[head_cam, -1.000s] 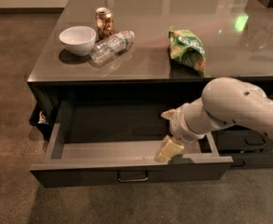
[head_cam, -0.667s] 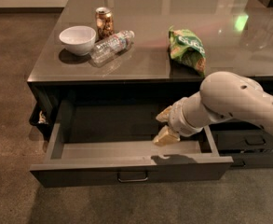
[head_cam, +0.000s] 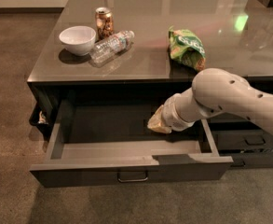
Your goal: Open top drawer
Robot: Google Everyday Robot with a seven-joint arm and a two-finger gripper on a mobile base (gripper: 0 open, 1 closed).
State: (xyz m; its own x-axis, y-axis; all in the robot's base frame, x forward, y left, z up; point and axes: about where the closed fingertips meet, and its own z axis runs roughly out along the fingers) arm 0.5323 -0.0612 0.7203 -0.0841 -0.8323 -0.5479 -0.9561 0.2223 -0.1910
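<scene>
Camera view: looked down on the tabletop [head_cam: 145,64] and the drawers beneath it.
Top drawer [head_cam: 126,169]: stood well out from under the tabletop, pale inside showing, handle [head_cam: 133,177] at the front centre.
Gripper [head_cam: 158,123]: hung over the drawer's rear right part, apart from the handle; its grip was nearly closed.
Progress: drawer looked open, so the task seemed essentially done; only clearing the arm away seemed left.
</scene>
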